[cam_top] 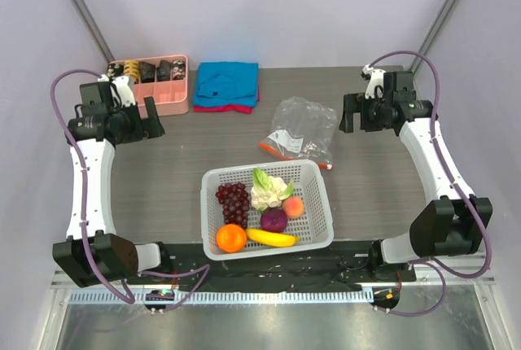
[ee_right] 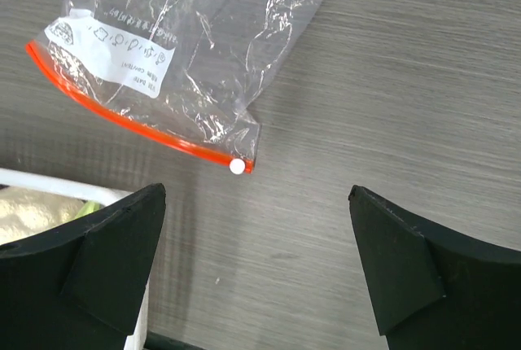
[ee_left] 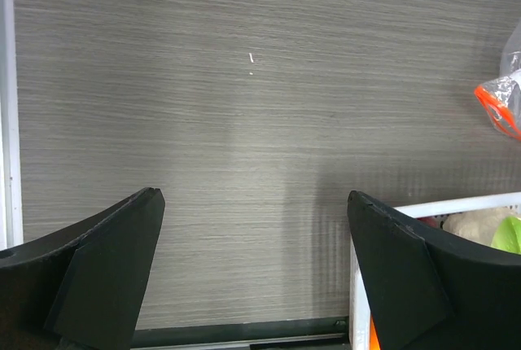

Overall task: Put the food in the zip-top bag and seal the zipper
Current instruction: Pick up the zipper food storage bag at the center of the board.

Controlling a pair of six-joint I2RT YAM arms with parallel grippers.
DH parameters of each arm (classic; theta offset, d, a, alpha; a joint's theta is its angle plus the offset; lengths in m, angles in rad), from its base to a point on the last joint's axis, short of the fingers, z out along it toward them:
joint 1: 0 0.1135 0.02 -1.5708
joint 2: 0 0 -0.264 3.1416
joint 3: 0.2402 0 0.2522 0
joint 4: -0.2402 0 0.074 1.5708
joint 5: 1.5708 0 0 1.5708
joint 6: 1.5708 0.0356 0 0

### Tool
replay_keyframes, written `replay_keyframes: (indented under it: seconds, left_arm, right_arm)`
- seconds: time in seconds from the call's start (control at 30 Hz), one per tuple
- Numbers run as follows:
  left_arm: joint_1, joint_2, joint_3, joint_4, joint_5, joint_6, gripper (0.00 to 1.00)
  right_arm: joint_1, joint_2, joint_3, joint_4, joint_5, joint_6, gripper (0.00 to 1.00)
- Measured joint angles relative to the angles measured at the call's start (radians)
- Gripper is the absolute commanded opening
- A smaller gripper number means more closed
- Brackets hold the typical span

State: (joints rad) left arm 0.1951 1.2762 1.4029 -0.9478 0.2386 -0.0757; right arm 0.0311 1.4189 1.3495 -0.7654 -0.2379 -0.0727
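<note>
A grey wood-grain table (cam_top: 163, 179) between pale lilac walls is seen from above. Near its front edge stands a white mesh plastic basket (cam_top: 213, 176). In it are dark purple grapes (cam_top: 234, 198), a white-green cauliflower (cam_top: 267, 191), a peach (cam_top: 293, 206), a purple onion (cam_top: 274, 220), an orange (cam_top: 231, 238) and a yellow banana (cam_top: 273, 238). Just behind the basket a crinkly clear zip-top bag (cam_top: 303, 122) lies empty, its orange-red zipper (cam_top: 270, 149) turned toward the basket. The left gripper (cam_top: 151, 118) and right gripper (cam_top: 348, 112) are positioned at the far sides, well apart from the food, with nothing held.

In the left wrist view, the jaws are spread wide over bare table, and the basket's corner is seen at lower right.

In the right wrist view, the jaws are equally wide above the zipper's end, where a small white slider (ee_right: 237, 166) sits.

The bag's mouth looks pressed flat, so the thin film could slide or bunch when pinched. Round fruit could be squeezed out of the fingers and roll away. The bulky cauliflower could jam the mouth and keep the zipper from being closed.
</note>
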Motion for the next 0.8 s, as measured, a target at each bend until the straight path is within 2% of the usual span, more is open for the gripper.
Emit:
replay_keyframes:
  seconds: [0.23,0.8]
  left_arm:
    - [-0.005,0.0,0.0,0.017,-0.028,-0.011,1.0]
    - [-0.005,-0.026,0.0,0.017,-0.056,-0.022,1.0]
  right_arm:
    - [0.0,0.044,-0.011,0.114,0.002,0.084,1.0]
    - [0.011,0.29,-0.013,0.337,-0.024,0.289,1.0]
